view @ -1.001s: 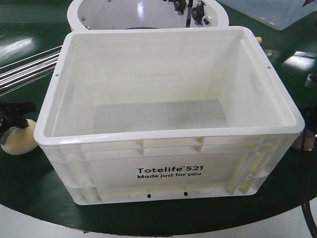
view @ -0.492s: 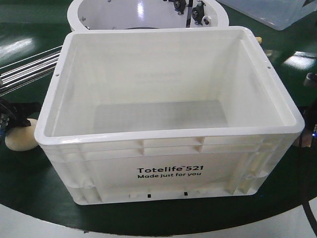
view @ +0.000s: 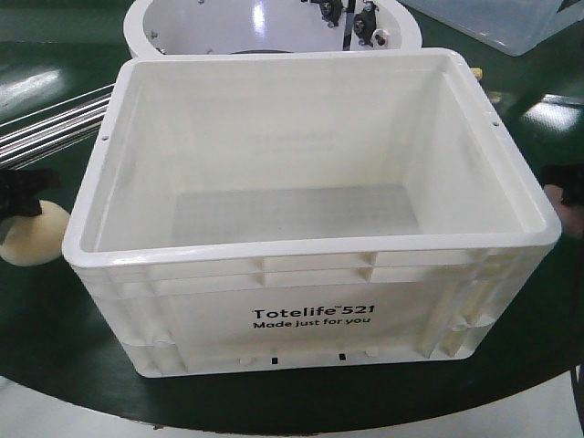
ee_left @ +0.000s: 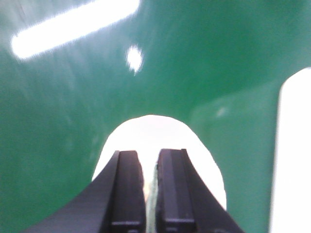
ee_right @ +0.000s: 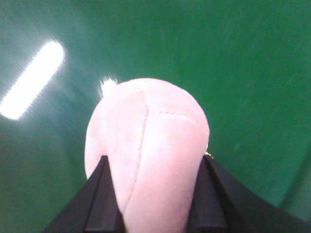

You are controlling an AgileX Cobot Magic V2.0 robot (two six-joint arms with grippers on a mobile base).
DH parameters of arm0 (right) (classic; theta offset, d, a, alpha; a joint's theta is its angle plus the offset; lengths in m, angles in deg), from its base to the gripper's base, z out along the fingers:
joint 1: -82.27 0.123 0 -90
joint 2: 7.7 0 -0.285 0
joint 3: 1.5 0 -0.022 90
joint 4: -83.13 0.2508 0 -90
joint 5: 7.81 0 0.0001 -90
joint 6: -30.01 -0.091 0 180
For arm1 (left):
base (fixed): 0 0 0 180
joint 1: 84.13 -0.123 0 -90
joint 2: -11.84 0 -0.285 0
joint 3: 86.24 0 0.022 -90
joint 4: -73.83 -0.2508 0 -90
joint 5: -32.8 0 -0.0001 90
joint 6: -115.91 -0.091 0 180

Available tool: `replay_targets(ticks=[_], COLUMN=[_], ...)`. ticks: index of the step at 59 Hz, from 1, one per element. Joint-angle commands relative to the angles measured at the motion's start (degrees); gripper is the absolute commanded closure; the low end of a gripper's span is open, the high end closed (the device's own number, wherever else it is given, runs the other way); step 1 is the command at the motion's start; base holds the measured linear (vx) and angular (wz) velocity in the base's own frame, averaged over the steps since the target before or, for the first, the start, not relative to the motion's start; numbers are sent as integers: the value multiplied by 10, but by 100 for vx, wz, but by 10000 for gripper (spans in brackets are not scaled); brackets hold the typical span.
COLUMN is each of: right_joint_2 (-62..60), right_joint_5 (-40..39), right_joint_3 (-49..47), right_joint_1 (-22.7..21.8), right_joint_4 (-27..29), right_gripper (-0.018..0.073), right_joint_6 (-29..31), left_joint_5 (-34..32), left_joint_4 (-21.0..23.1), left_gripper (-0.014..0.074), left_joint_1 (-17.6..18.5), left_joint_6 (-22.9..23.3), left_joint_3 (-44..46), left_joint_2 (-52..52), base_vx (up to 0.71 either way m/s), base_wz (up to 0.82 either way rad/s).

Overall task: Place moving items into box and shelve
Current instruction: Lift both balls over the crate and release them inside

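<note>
The box (view: 315,315), a big white crate printed "Totelife 521", stands mid-table with nothing inside. Left of it is the pale yellow moving item (view: 35,241), egg-shaped, with my left gripper (view: 20,193) on top of it. In the left wrist view the gripper (ee_left: 149,153) is pinched nearly closed on that egg (ee_left: 160,128), a green stripe showing in the slit. My right gripper (ee_right: 155,158) is shut on the pinkish-brown seamed egg (ee_right: 150,141), held above the green table. In the front view a black part of the right gripper (view: 566,182) and the pinkish egg show past the crate's right rim.
A round white tub (view: 164,27) with black parts in it stands right behind the crate. A translucent blue bin (view: 511,23) sits at the back right. Metal rods (view: 46,128) lie at the left. The round green table's edge (view: 91,392) curves close in front.
The left gripper and pale egg have risen slightly beside the crate. The right gripper has moved up from low by the crate's right side.
</note>
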Motion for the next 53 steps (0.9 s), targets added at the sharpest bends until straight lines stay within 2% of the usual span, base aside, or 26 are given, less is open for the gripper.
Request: replay_targets(ticks=[1,16,23,28,32,44,48,53], right_joint_2=[-75,-187,-216,-224,-224,-207,-196,-176], right_joint_5=[-43,-56,-54,-54,-55,-68,-69,-70], right_joint_3=[-15,-62,-103,-131,-152,-164,-164,-164], right_joint_1=[-1,-1,3,28,67,235,284,338], right_joint_4=[-9,-7,11,27,35,35,35,32], right_gripper=[568,567,565,566,566,566,566,566], right_joint_6=[2,21,21,22,23,48,48,48], left_joint_5=[-34,-62,-77,-72,-62,-31,-12,17], left_joint_4=[12,24,71,123,174,366,416,454], left_gripper=[600,600,600,600,600,600,600,600], left_joint_1=[4,4,10,28,46,108,128,150], left_joint_6=[0,0,-3,-21,-60,-220,-265,-295], left_joint_3=[14,14,15,30,52,132,144,146], left_joint_2=[69,200,254,277,280,250,231,204], base_vx=[0,0,0,0,0,0,0,0], base_wz=[0,0,0,0,0,0,0,0])
